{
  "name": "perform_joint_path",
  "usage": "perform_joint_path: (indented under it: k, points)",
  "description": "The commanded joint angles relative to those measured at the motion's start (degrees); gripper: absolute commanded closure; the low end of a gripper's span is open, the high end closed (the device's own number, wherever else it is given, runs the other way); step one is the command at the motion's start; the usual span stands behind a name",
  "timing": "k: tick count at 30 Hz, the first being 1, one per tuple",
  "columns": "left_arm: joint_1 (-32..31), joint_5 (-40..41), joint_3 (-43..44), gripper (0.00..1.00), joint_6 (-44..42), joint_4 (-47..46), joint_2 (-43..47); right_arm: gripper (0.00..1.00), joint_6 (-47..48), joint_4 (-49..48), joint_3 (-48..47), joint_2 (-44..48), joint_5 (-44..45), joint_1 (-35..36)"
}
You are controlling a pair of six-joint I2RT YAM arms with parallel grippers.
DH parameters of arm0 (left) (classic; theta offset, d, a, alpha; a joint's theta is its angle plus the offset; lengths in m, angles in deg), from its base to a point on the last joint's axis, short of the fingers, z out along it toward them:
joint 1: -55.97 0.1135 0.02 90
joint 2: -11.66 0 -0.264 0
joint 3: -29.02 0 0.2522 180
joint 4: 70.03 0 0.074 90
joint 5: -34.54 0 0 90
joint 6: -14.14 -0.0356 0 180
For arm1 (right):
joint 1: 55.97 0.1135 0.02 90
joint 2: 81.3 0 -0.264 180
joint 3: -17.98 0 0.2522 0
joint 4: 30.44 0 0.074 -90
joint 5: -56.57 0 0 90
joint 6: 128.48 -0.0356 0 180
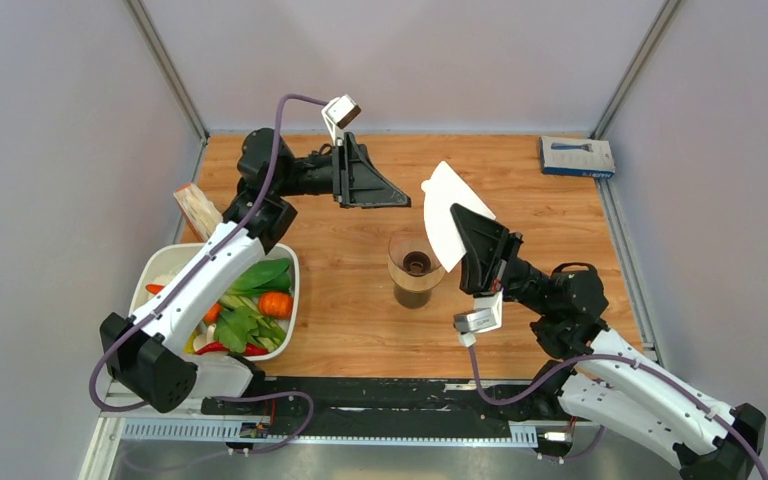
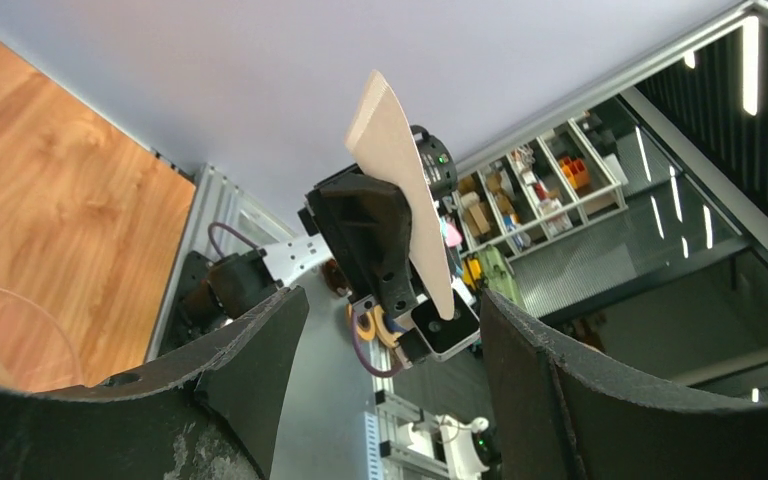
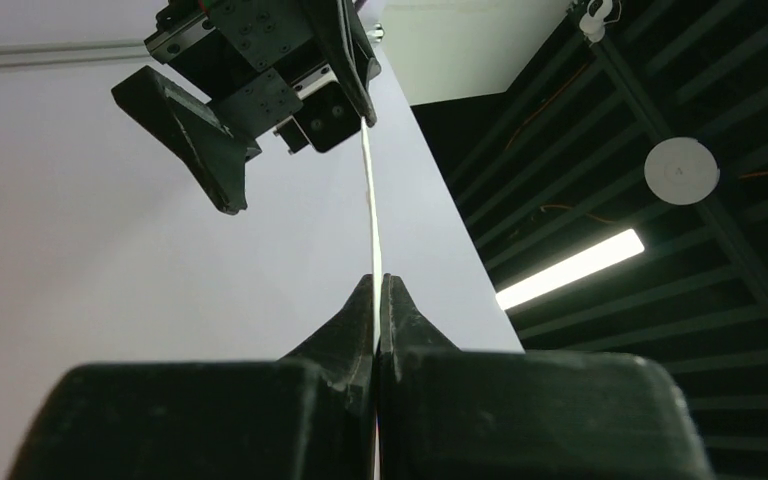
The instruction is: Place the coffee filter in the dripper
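- right gripper (image 3: 377, 288) clamped on the filter (image 1: 444, 205), mid-frame, overlapping the dripper (image 1: 401, 268) rim;
- left gripper (image 1: 400, 198) wide open, holding nothing, upper middle

The dripper (image 1: 401, 272) stands at the middle of the table (image 1: 345, 310). My right claw (image 1: 463, 222) hangs just right of it, and the coffee filter (image 1: 445, 215) pinched in it is held nearly flat above the dripper's right rim, apart from it. My left claw (image 1: 395, 198) hovers behind and left of the dripper, facing the filter. A bowl (image 1: 156, 268) of vegetables (image 1: 250, 300) sits at the near left corner, with a packet (image 1: 197, 208) behind it at the left edge. A box (image 1: 577, 157) lies in the far right corner.
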Motion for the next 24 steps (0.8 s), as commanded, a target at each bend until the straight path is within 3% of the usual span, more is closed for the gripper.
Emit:
perform_joint_path:
  k: [1, 8, 12, 14, 16, 17, 19, 22, 24]
  points:
    - [-3.8, 0.0, 1.1, 0.26, -4.0, 0.6, -0.5, 1.0, 6.1, 3.3, 0.3, 1.0, -1.6, 1.0]
    - [-7.1, 0.7, 1.5, 0.3, -5.3, 0.5, -1.8, 1.0, 8.5, 5.4, 0.5, 0.6, 0.7, 1.8]
    - [-8.9, 2.4, 1.6, 0.39, -8.4, 4.4, -2.3, 1.0, 9.4, 5.3, 0.4, -0.1, 2.5, 2.6]
    - [-9.1, 3.3, 1.4, 0.48, -9.4, 6.2, -2.6, 1.0, 9.6, 5.0, 0.8, -0.3, 3.5, 2.8]
    - [-9.1, 3.3, 1.1, 0.67, -9.9, 6.4, -2.9, 1.0, 9.5, 5.5, 0.9, 0.1, 3.7, 2.9]
    - [-9.2, 3.3, 1.1, 0.83, -10.2, 6.8, -3.0, 0.96, 9.2, 6.2, 0.8, 0.4, 3.8, 3.1]
    - [-9.1, 3.4, 1.7, 0.98, -12.4, 8.8, -2.8, 0.85, 7.9, 9.5, -0.1, 1.3, 4.5, 3.3]
    - [-8.2, 3.8, 3.9, 1.0, -19.3, 14.7, -2.3, 0.52, 0.4, 19.1, -4.1, 2.5, 9.0, 3.8]
    - [-6.9, 3.4, 5.1, 1.0, -24.5, 18.5, -1.9, 0.29, -11.8, 29.3, -10.4, 2.3, 14.3, 3.7]
